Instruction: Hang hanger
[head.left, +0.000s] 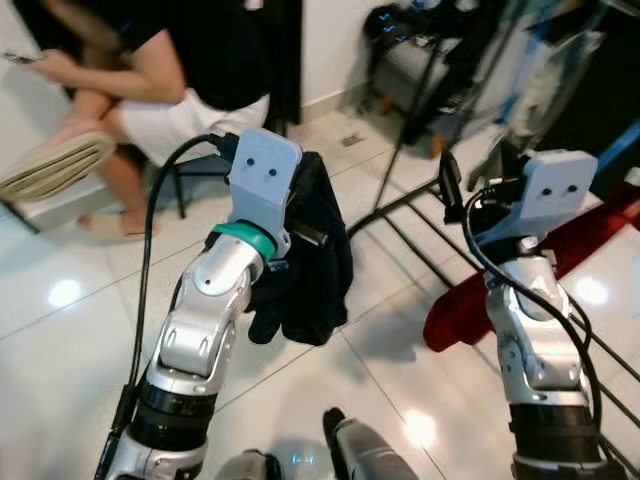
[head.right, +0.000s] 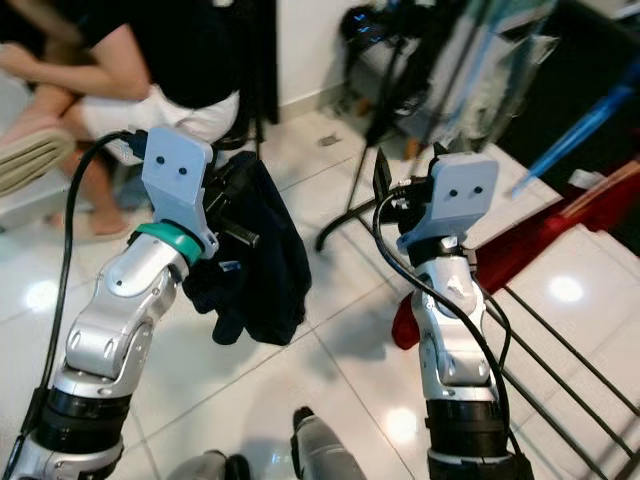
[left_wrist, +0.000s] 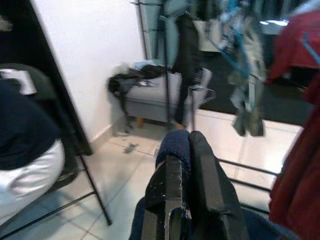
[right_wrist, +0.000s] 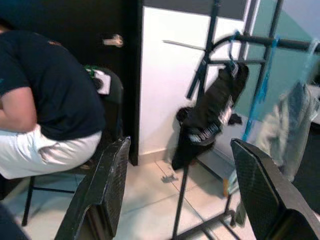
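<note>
Two grippers are raised before the robot, with a black clothes rack (right_wrist: 210, 75) ahead serving as the landmark. The left gripper (left_wrist: 187, 165) has its fingers pressed together on a dark garment (head.left: 315, 260), which droops below the wrist, well short of the rack; no hanger can be made out in that bundle (it may be buried in the cloth, I cannot tell). The right gripper (right_wrist: 185, 190) is held up beside it with fingers spread wide and nothing between them, aimed toward the rack's upright. Clothes (right_wrist: 212, 110) already hang from the rack's upper bars, and a red cloth (head.left: 470, 300) hangs among them. A seated person (head.left: 170, 70) on a chair is off to the left of the rack, away from the work. By my judgement the step in hand is the carry: the load is gripped but not yet brought to a bar. The next move calls for closing on the rack, lifting the left gripper to bar height, and finding a free stretch of rail between the hung clothes.
</note>
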